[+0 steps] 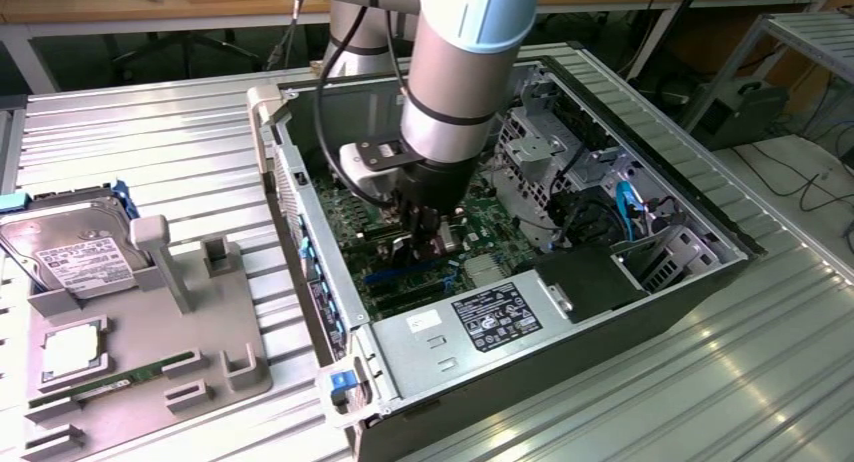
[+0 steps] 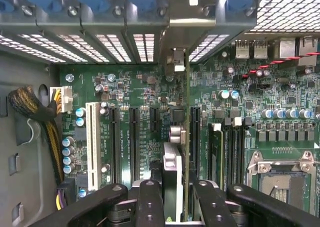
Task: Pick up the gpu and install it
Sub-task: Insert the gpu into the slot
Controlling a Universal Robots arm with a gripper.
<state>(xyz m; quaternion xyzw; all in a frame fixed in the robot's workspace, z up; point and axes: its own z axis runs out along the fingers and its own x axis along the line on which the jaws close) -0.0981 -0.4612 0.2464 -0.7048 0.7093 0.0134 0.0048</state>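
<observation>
We see the table with the case open on it and the arm reaching in. In the exterior view, the tray is at the case's 9 o'clock. The gpu stands on edge over the motherboard, bracket at the rear slots. The gripper is clenched on the gpu, with fingers either side. The PSU is at its 5 o'clock.

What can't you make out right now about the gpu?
Wrist view: the gpu sits edge-on in the gripper, so its fan face and how far it is seated stay hidden.
Exterior view: the arm and gripper block the card inside the computer case.
</observation>
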